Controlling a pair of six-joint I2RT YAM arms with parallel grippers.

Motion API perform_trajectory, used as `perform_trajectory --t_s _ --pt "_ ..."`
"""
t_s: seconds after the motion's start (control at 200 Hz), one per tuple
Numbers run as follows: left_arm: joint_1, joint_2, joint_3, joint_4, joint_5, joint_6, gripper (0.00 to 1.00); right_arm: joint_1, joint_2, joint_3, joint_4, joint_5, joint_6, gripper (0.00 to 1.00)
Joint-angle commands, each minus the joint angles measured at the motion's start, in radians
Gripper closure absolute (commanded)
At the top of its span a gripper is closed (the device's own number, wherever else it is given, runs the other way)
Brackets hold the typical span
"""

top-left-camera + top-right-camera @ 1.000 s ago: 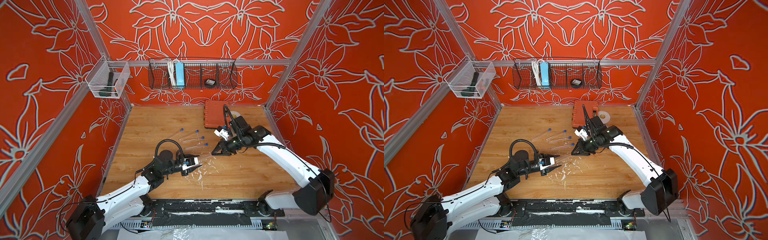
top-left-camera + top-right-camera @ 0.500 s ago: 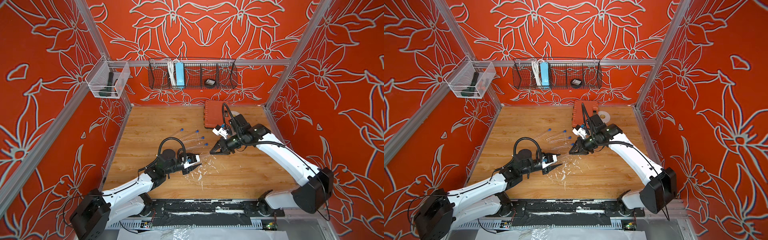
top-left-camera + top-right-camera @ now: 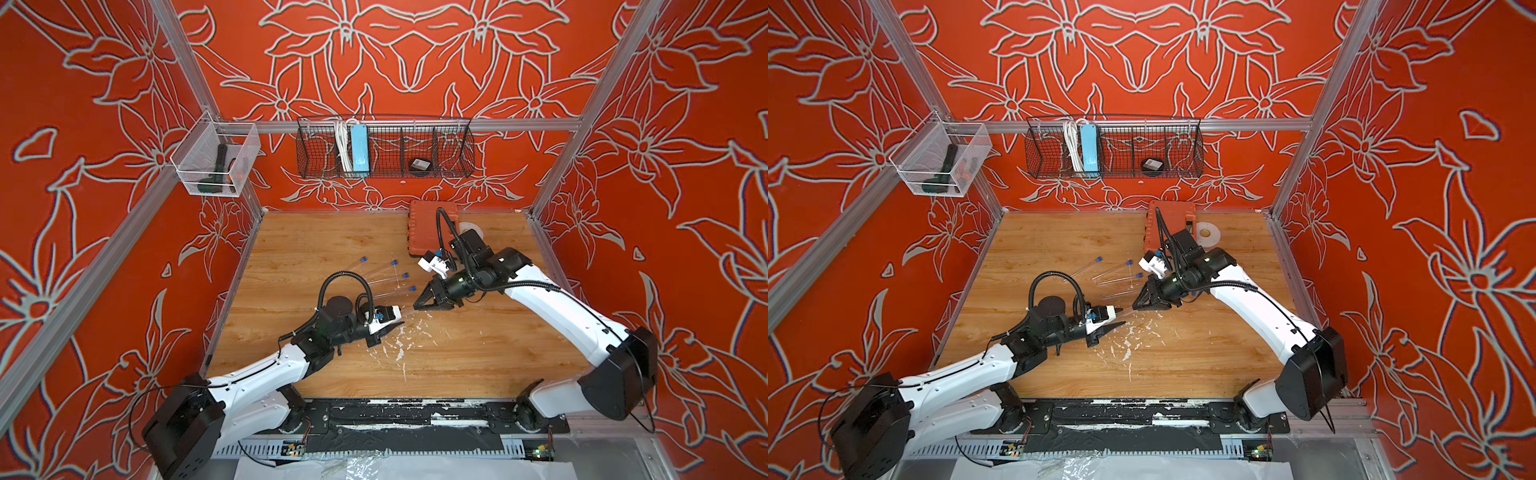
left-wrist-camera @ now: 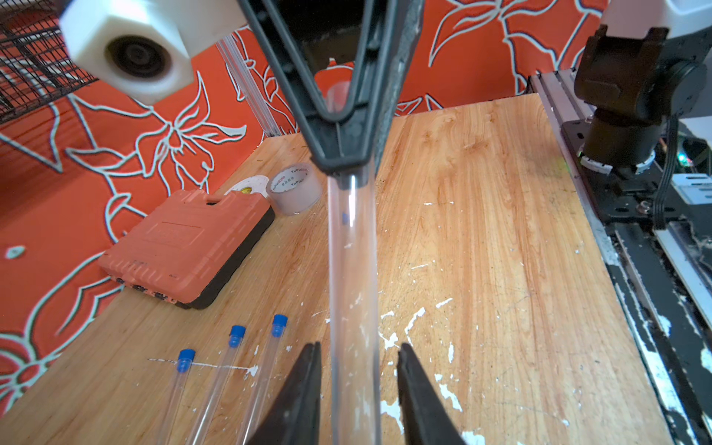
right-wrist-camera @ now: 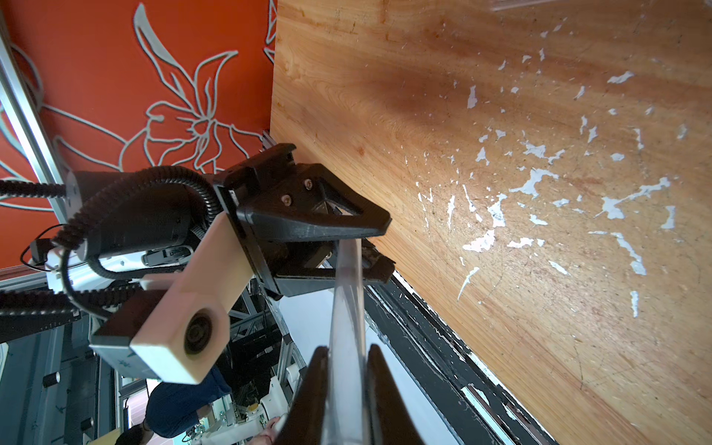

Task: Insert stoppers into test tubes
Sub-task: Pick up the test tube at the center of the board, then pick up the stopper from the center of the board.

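Currently the tube hangs above the counter near its middle. Its long axis runs close to level, from the right end effector straight across to the left end effector. It is slim, clear and colourless, with a bright streak of glare along its wall. Whether either end is plugged I cannot tell. The right end effector is clamped tight on one end of it. The left end effector stands partly open around the other end, with a plain gap between the tube and at least one finger, so it has no grip.

Four more tubes lie flat on the counter just behind the two end effectors. They are fanned a little, their long axes slanting from the left arm's side towards the right arm and the back wall. Each has a blue stopper in the end that points towards the right arm. The left wrist view shows three of them side by side.

A clear bin on the side wall holds a dark tool. A wire basket on the back wall holds a white cable and a pale blue box side by side. A black round thing sits in another compartment. An orange case lies shut at the back of the counter, with a tape roll just beside it.
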Motion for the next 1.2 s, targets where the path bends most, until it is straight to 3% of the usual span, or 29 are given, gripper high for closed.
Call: perform_trajectory --t_s 0.0,0.17,0.37,0.445,0.535,0.621,0.701,0.846,1.191 --pt "-0.005 0.004 0.024 0.031 0.003 -0.014 0.75 0.008 0.012 0.027 0.025 0.024 0.020 0.88" --pt "-0.006 -0.003 0.023 0.027 -0.002 -0.005 0.90 0.009 0.010 0.031 0.017 0.042 0.015 0.86" --pt "-0.006 -0.010 0.021 0.010 -0.017 0.000 0.99 -0.015 -0.002 0.078 -0.040 0.100 -0.039 0.69" --pt "-0.006 -0.010 0.019 0.005 -0.041 -0.008 1.00 -0.059 -0.020 0.087 -0.069 0.158 -0.074 0.67" --pt "-0.006 -0.007 0.021 -0.005 -0.100 -0.041 1.00 -0.120 -0.044 0.075 -0.124 0.349 -0.144 0.66" --pt "-0.006 0.003 0.034 -0.030 -0.156 -0.094 1.00 -0.160 -0.040 0.048 -0.184 0.652 -0.229 0.61" --pt "-0.006 0.013 0.036 -0.033 -0.186 -0.125 1.00 -0.184 -0.003 0.014 -0.165 0.772 -0.274 0.61" --pt "-0.006 0.021 0.030 -0.014 -0.209 -0.174 1.00 -0.203 0.137 0.028 -0.128 0.848 -0.309 0.60" --pt "-0.006 -0.010 0.004 -0.017 -0.228 -0.182 1.00 -0.256 0.385 0.101 -0.071 0.879 -0.309 0.56"
